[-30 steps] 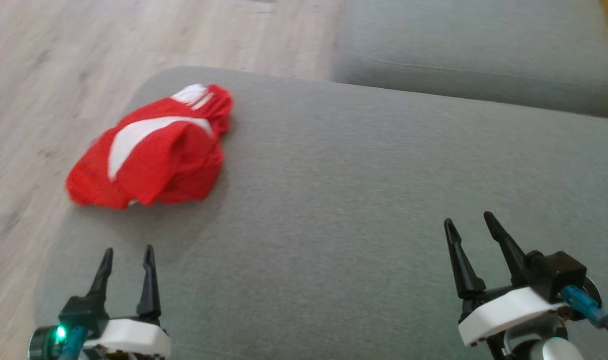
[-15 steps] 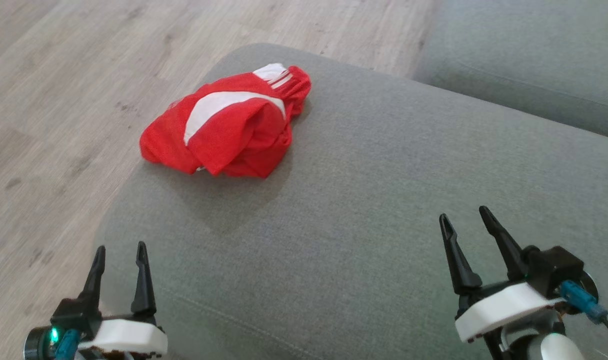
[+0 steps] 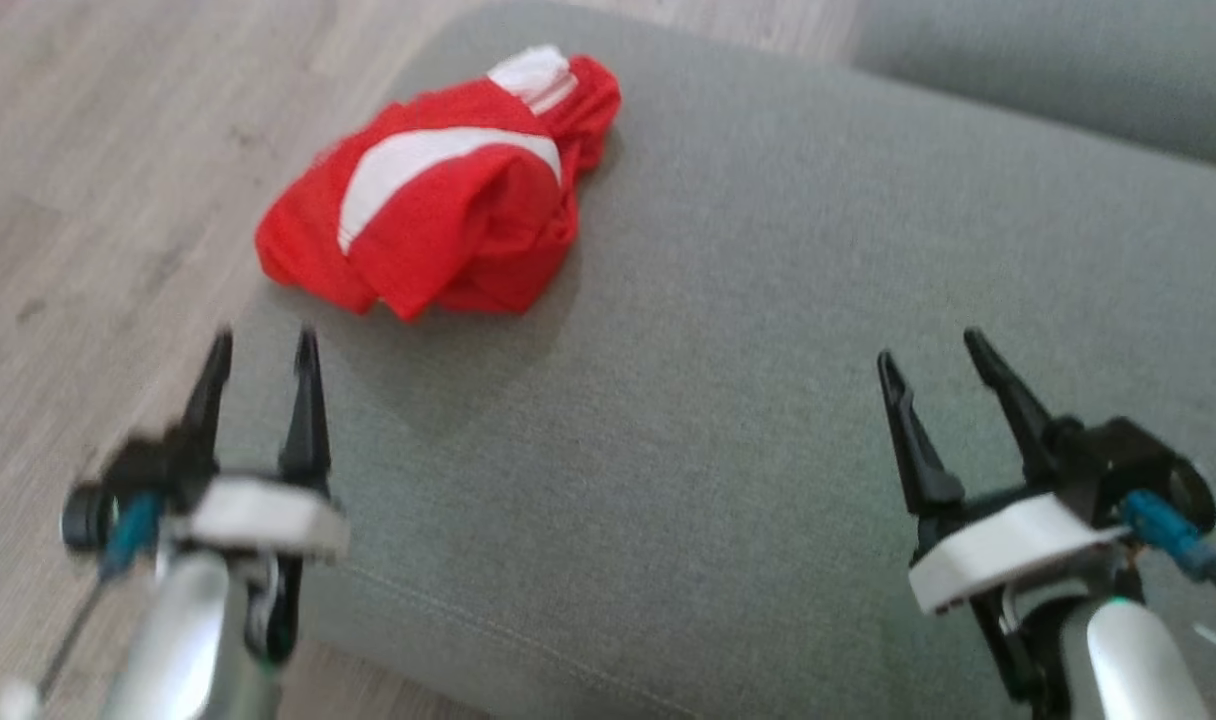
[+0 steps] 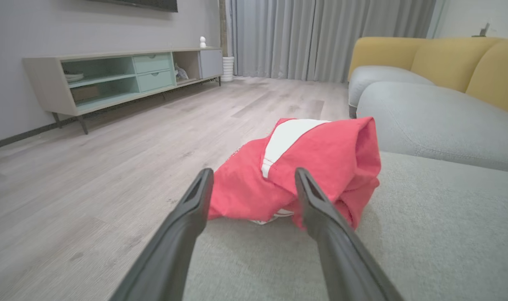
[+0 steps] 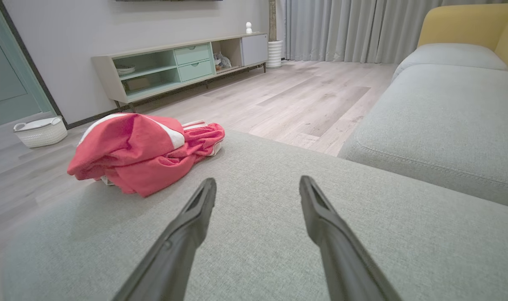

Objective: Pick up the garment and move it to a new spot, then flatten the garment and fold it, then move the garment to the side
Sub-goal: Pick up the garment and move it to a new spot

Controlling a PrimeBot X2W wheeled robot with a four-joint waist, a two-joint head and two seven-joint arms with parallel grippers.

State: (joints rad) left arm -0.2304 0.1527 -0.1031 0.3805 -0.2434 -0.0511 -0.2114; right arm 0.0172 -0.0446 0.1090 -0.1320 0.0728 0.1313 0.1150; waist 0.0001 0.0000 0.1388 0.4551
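A crumpled red garment [image 3: 438, 200] with white stripes lies bunched near the far left corner of the grey cushion [image 3: 768, 300]. My left gripper [image 3: 264, 345] is open over the cushion's left edge, a short way in front of the garment [image 4: 312, 167], not touching it. My right gripper [image 3: 930, 345] hovers open above the cushion's right part, far from the garment [image 5: 141, 150]. Nothing sits between either pair of fingers.
Wooden floor [image 3: 88, 180] lies left of and beyond the cushion. A second grey cushion [image 3: 1058, 70] adjoins at the far right, with a yellow sofa back [image 4: 446, 58] behind. A low cabinet [image 5: 183, 67] and a white basket [image 5: 41, 131] stand by the far wall.
The head camera has shifted, so the whole picture moved. My left gripper has risen and come forward toward the garment. The right gripper has moved at about the same height. The garment lies as before.
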